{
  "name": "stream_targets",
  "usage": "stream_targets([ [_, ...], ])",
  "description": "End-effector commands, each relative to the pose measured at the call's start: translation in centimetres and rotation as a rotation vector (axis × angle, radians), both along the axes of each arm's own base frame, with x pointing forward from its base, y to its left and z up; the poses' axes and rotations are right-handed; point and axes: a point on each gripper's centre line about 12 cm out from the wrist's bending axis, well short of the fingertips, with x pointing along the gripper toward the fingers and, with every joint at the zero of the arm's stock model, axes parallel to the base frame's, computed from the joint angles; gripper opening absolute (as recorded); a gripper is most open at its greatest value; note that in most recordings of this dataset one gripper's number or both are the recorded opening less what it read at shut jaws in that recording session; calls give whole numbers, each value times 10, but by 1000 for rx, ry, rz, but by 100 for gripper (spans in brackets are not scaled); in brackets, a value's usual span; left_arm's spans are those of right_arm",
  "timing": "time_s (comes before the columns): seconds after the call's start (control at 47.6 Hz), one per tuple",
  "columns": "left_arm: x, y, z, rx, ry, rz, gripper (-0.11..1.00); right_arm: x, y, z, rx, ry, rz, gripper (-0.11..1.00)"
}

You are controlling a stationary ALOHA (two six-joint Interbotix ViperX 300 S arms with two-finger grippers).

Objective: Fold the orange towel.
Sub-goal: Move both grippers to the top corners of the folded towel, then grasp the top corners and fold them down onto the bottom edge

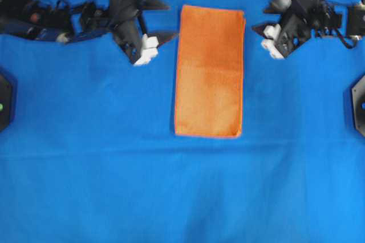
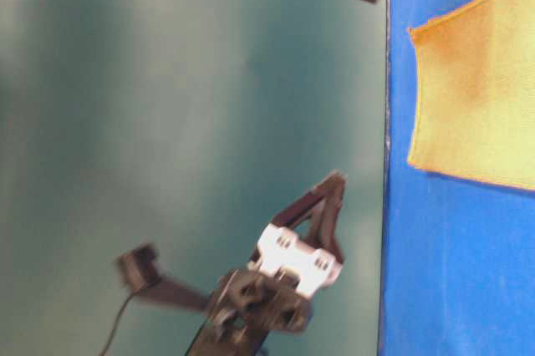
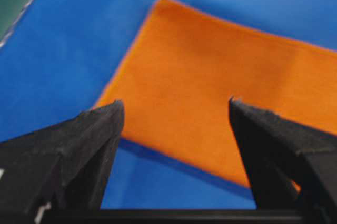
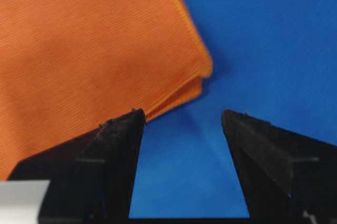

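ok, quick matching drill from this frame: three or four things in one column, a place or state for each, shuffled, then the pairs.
Things:
1. orange towel
2. left gripper
3. right gripper
4. blue cloth

Place or state:
A. open, off the towel's right edge in the overhead view
B. covers the whole tabletop
C. folded double into a long rectangle, lying flat
D. open, off the towel's left edge in the overhead view

Pairs: 1-C, 2-D, 3-A, 4-B

Blue cloth (image 1: 171, 197) covers whole tabletop; plain teal-green wall (image 2: 167, 122) behind; even lighting.
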Motion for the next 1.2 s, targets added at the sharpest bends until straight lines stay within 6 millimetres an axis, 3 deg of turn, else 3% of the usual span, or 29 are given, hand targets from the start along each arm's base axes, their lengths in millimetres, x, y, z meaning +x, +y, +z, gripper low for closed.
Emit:
stream_targets([
  [0.0, 12, 18, 0, 9, -16, 28, 74, 10, -15, 0, -10, 0, -13, 62],
  [0.315, 21, 55, -53, -26, 69, 98, 74, 28, -32, -27, 34, -26, 5, 62],
  [0.567, 27, 65, -69, -26, 69, 111, 74, 27, -48, -49, 67, 10, -30, 62],
  [0.693, 29, 65, -74, -30, 79, 110, 70, 28, -49, -51, 69, 8, -29, 61],
  [0.777, 30, 65, -77, -25, 91, 102, 60, 28, -48, -52, 71, 10, -27, 57],
  [0.819, 31, 64, -78, -17, 98, 93, 48, 28, -48, -51, 70, 8, -27, 52],
  [1.008, 31, 62, -81, 6, 121, 73, 3, 31, -39, -54, 81, 13, -11, 4],
  [1.175, 32, 62, -80, 9, 119, 70, 1, 33, -33, -54, 86, 14, 2, 3],
])
